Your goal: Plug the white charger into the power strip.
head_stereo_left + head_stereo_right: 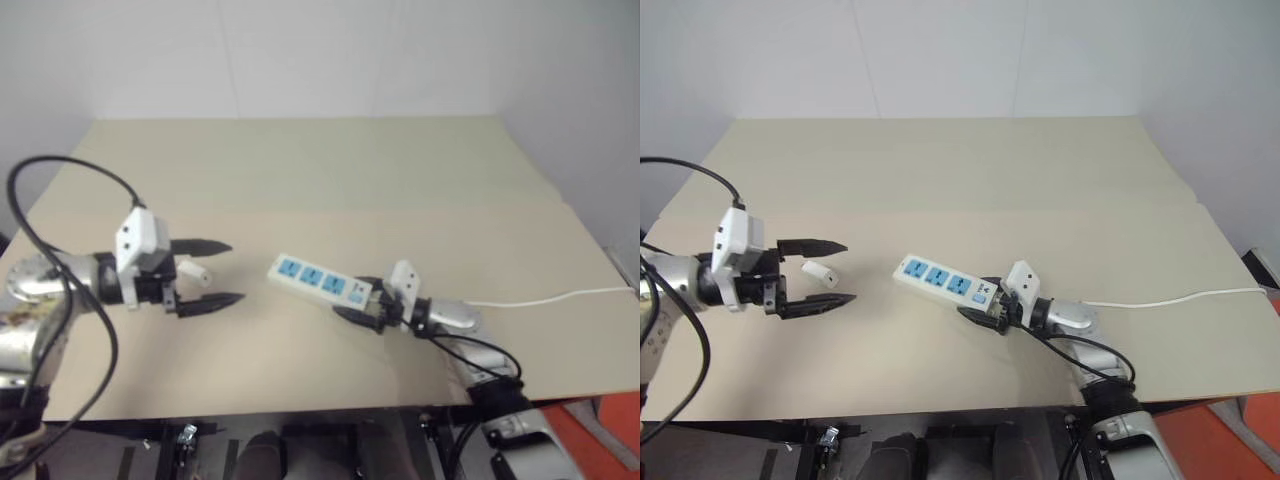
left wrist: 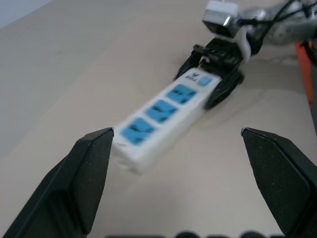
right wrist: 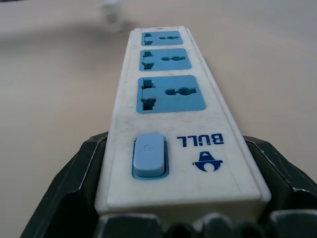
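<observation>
The right gripper (image 1: 985,315) clamps the switch end of the power strip (image 1: 938,280), seemingly to steady it for plugging. The strip, a white bar with three blue sockets, lies mid-table; the small white charger (image 1: 821,272) lies at its nine o'clock, between the spread, empty fingers of the left gripper (image 1: 830,272).

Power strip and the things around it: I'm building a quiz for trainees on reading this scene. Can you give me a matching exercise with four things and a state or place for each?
Things:
1. power strip
2. white charger
3. left gripper
4. right gripper

States or places:
A. open, holding nothing
B. lies on the table between two black fingers, untouched
C. three blue sockets, all free
D. clamped on the switch end of the strip

Pairs: 1-C, 2-B, 3-A, 4-D
</observation>
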